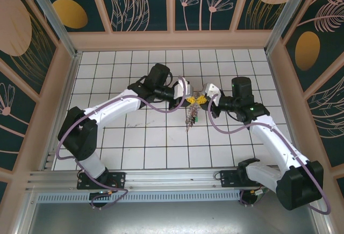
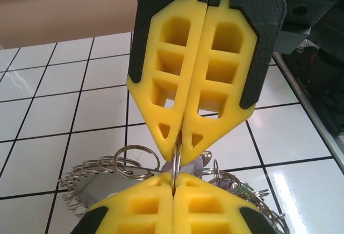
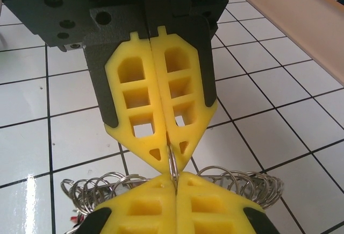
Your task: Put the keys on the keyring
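White-tiled table (image 1: 134, 137) holds the work at its centre. Left gripper (image 1: 188, 101) and right gripper (image 1: 206, 97) meet tip to tip, each with jaws clamped on the keyring (image 2: 176, 165). Expect thin, stiff, slippery wire, so grip a bare arc at 12 o'clock. The keys (image 1: 191, 117) cluster at 6 o'clock, likely light and free to swing.

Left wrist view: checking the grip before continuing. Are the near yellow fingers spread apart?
No, the left gripper has its fingers pressed together, pinching a thin metal ring.

Left claw (image 1: 190, 101), right claw (image 1: 202, 100), keys (image 1: 191, 117) beneath
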Tool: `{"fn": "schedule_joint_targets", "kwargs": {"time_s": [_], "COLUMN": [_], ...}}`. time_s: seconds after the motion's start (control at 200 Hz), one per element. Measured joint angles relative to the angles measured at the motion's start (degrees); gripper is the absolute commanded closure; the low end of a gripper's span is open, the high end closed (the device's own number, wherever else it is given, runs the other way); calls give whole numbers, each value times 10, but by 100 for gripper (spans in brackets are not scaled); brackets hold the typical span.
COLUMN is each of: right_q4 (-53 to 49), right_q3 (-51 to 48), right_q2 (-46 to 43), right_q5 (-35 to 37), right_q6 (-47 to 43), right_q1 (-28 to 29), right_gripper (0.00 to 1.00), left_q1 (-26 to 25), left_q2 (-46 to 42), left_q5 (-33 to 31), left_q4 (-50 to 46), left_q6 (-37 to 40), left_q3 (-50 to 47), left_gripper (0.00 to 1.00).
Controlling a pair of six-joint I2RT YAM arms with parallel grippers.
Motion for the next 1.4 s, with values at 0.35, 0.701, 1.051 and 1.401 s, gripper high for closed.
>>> {"fn": "schedule_joint_targets", "kwargs": {"time_s": [0.35,0.701,1.051,1.401], "right_q4": [41,77,42,3], "right_q3": [-21,-28,-23,-3], "right_q2": [-11,-20,-13,1], "right_q5": [-36,-88,-48,-4], "right_q6": [0,11,10,-4], "right_q1": [-10,-31,-23,-4], "right_gripper": [86,100,100,100], "left_q1": [8,15,8,-3], "left_q2": [-17,-17,-17,-10], "left_q5": [60,96,60,-2], "left_q4": [181,296,154,10], "left_q6": [-113,-193,-99,-14], "left_q3": [-91,-113,-48,7], "left_gripper": [100,100,80,73]}}
